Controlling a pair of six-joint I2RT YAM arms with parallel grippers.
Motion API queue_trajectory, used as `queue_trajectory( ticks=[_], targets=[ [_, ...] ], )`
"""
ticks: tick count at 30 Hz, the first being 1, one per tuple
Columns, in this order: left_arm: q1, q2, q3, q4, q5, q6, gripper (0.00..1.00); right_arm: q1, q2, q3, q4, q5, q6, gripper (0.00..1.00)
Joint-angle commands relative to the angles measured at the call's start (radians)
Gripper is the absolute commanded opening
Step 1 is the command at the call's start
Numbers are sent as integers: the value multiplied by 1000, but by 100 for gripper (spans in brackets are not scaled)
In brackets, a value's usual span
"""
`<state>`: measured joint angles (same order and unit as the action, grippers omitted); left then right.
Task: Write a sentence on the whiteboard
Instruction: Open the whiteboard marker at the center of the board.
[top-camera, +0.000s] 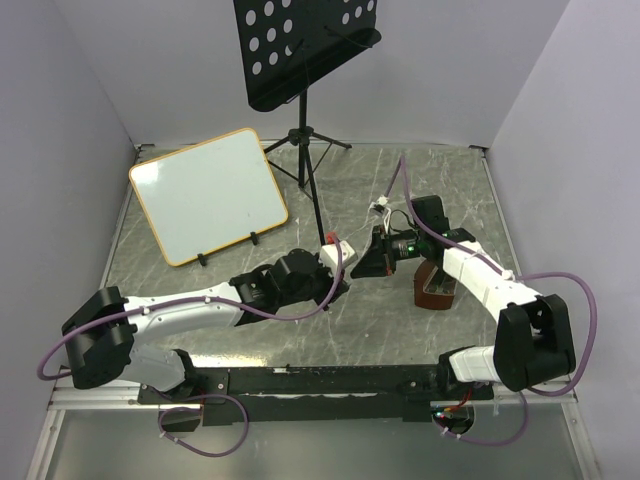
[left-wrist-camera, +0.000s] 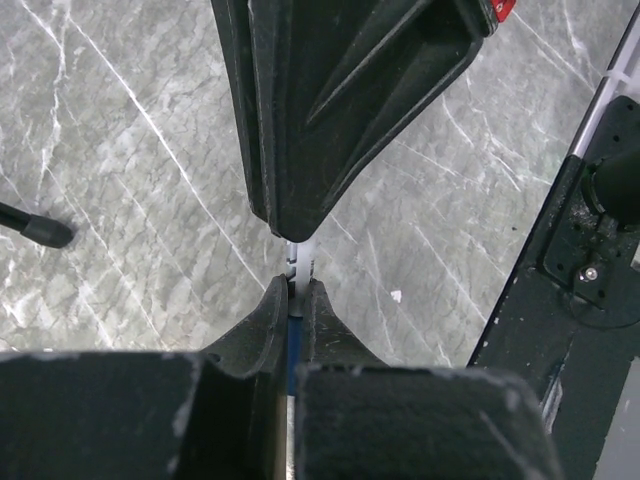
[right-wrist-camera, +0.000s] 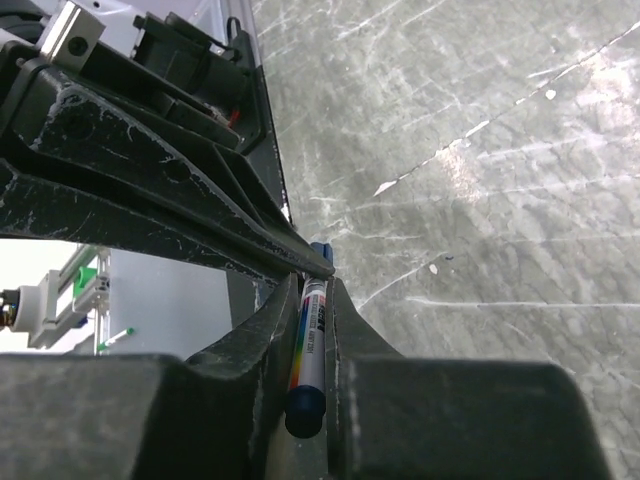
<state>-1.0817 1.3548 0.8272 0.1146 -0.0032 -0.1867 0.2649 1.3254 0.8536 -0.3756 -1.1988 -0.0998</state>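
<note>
The whiteboard (top-camera: 208, 193) with its light-orange frame leans upright at the back left, and its face is blank; no blue lettering shows. Both grippers meet over the table's middle at one marker. My right gripper (top-camera: 366, 262) is shut on the marker's barrel (right-wrist-camera: 311, 335), which has a rainbow label and a dark blue end. My left gripper (top-camera: 336, 286) is shut and empty by the marker's other end (left-wrist-camera: 299, 258), where white and blue show between its fingers (left-wrist-camera: 270, 320). In the left wrist view the right gripper's black fingers fill the top.
A black perforated music-stand plate (top-camera: 300, 45) on a tripod (top-camera: 305, 140) stands behind the middle; one rubber foot shows in the left wrist view (left-wrist-camera: 40, 230). A brown block (top-camera: 437, 285) sits under the right arm. A black rail (top-camera: 320, 380) runs along the near edge.
</note>
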Motion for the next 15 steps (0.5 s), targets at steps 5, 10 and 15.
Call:
queue_trajectory(
  ticks=[5,10,15],
  targets=[
    [19,-130,-71,138,18,-85,68,14,-25,48,-11,-59,-26,0],
    [110,-252,-195,240,203,-146,77,13,-22,51,-16,-88,-35,0],
    [120,-201,-168,221,273,-129,75,13,-26,45,-8,-111,-34,0]
  ],
)
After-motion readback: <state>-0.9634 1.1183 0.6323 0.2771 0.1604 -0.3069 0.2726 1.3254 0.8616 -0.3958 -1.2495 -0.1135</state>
